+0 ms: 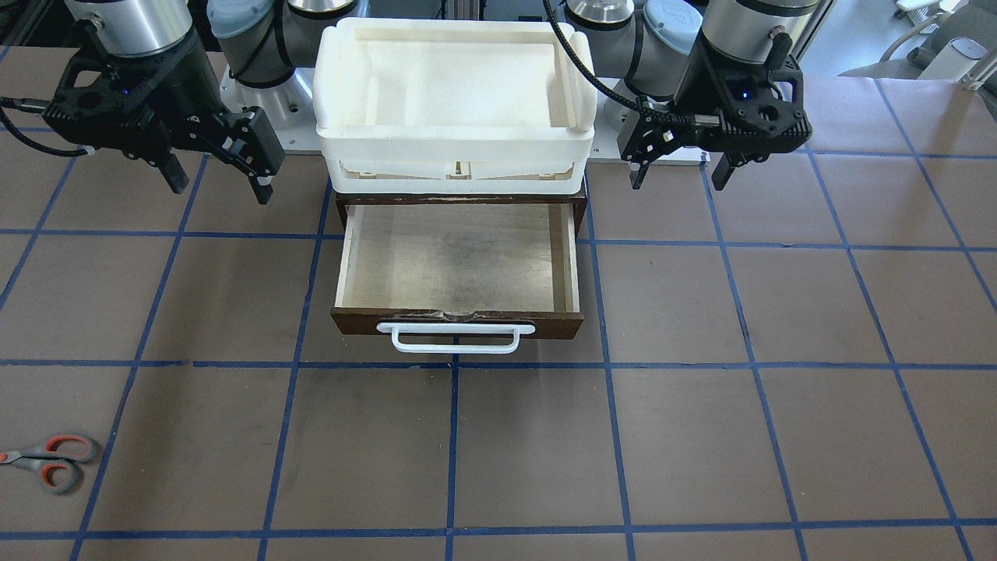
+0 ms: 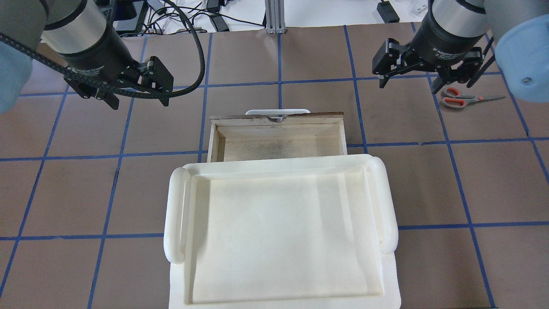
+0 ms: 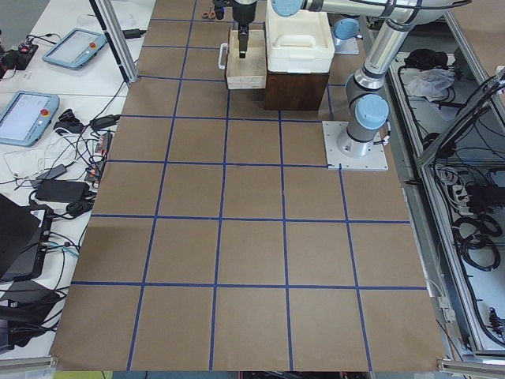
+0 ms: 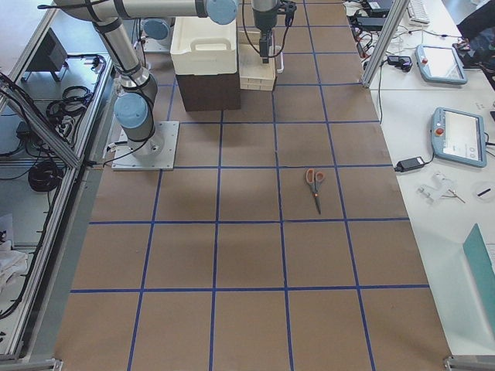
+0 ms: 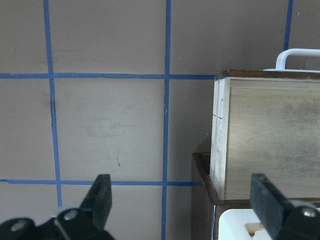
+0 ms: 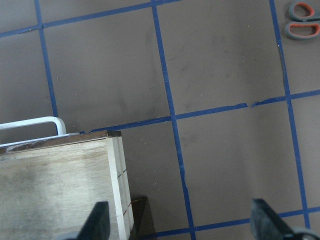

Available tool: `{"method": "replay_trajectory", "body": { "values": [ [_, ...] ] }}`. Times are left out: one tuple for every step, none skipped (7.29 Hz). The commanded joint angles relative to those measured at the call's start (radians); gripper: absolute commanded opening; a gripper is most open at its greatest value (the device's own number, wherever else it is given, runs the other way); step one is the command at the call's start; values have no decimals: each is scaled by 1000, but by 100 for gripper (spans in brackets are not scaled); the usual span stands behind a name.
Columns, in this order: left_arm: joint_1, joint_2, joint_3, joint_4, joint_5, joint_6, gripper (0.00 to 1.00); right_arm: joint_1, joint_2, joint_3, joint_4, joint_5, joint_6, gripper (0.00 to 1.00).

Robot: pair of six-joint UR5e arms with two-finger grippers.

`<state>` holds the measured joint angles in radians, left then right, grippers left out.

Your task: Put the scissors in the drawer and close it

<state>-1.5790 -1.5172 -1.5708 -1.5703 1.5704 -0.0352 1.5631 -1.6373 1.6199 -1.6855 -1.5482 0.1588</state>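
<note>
The scissors [image 1: 51,462] have grey handles lined in orange-red and lie flat on the table, far out on my right side. They also show in the overhead view [image 2: 461,98], the exterior right view [image 4: 314,184] and the top corner of the right wrist view [image 6: 302,20]. The drawer [image 1: 459,265] is pulled out and empty, with a dark front and a white bar handle [image 1: 456,336]; it also shows in the overhead view [image 2: 279,139]. My right gripper [image 2: 409,85] hovers open and empty between the drawer and the scissors. My left gripper [image 2: 139,101] hovers open and empty to the drawer's left.
A white plastic tray [image 2: 279,231] sits on top of the dark cabinet [image 1: 459,199] that holds the drawer. The brown table [image 1: 701,436] carries a grid of blue tape. Both arm bases stand behind the cabinet.
</note>
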Motion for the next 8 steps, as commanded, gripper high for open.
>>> {"method": "replay_trajectory", "body": {
  "values": [
    [1, 0, 0, -2, -1, 0, 100, 0, 2, 0, -2, 0, 2, 100],
    [-1, 0, 0, -2, 2, 0, 100, 0, 5, 0, -3, 0, -5, 100],
    [1, 0, 0, -2, 0, 0, 100, -11, 10, 2, -11, 2, -59, 100],
    [1, 0, 0, 1, 0, 0, 100, -23, 26, 0, -25, 2, -181, 100],
    [-1, 0, 0, -2, 2, 0, 100, -46, 33, 0, -25, 2, -267, 100],
    [1, 0, 0, -2, 0, 0, 100, -81, 52, 0, -23, 17, -344, 100],
    [-1, 0, 0, -2, 2, 0, 100, -112, 72, 0, -23, 20, -423, 100],
    [-1, 0, 0, -2, 0, 0, 100, -142, 86, 0, -25, 22, -609, 100]
  ]
}}
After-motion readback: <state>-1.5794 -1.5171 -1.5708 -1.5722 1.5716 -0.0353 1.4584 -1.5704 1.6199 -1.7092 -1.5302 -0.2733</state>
